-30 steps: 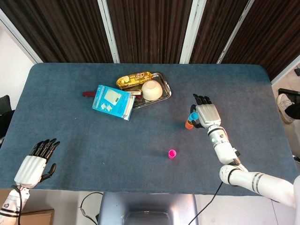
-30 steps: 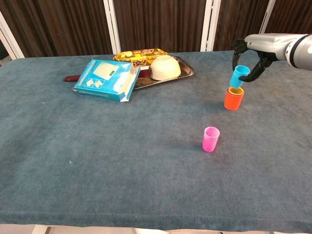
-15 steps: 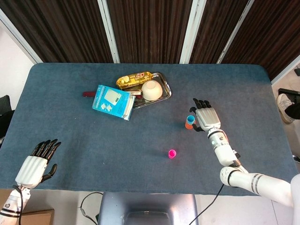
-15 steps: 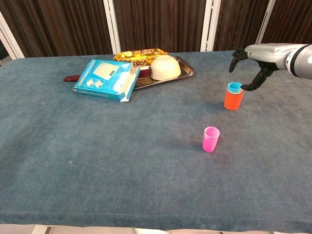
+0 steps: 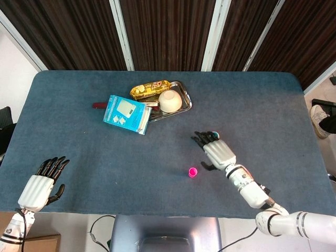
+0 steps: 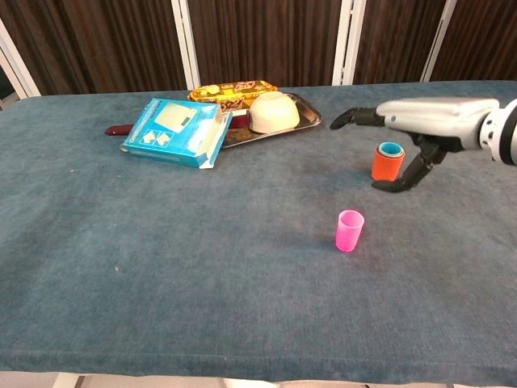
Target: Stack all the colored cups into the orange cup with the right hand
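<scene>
Blue's in, and the right hand (image 5: 218, 152) has let go and swung away toward six o'clock, down the table toward the pink cup (image 5: 192, 171)!

Head view first: that right hand hovers flat and released, fingers spread toward ten o'clock, holding nothing. It covers the cup stack almost entirely; only a sliver of blue peeks out by the fingertips. The pink cup stands alone on the blue-grey table (image 5: 79, 136), just off the hand at about eight o'clock. Up at eleven o'clock from the hand sits a metal tray (image 5: 185, 105) carrying a cream bowl (image 5: 170, 100) and a yellow packet (image 5: 149, 90), with a light blue box (image 5: 126, 113) leaning over the tray's nine o'clock edge. Down in the seven o'clock corner, the left hand (image 5: 41, 185) rests empty, fingers loosely apart.

Chest view now: the orange cup (image 6: 387, 164) stands upright with the blue cup (image 6: 391, 149) nested inside, only its rim showing. The right hand (image 6: 404, 129) hangs over and just in front of the stack, fingers stretched toward nine o'clock, thumb drooping beside the orange cup. The pink cup (image 6: 349, 230) waits at seven o'clock from the stack, clearly apart. The left hand is out of this view.
</scene>
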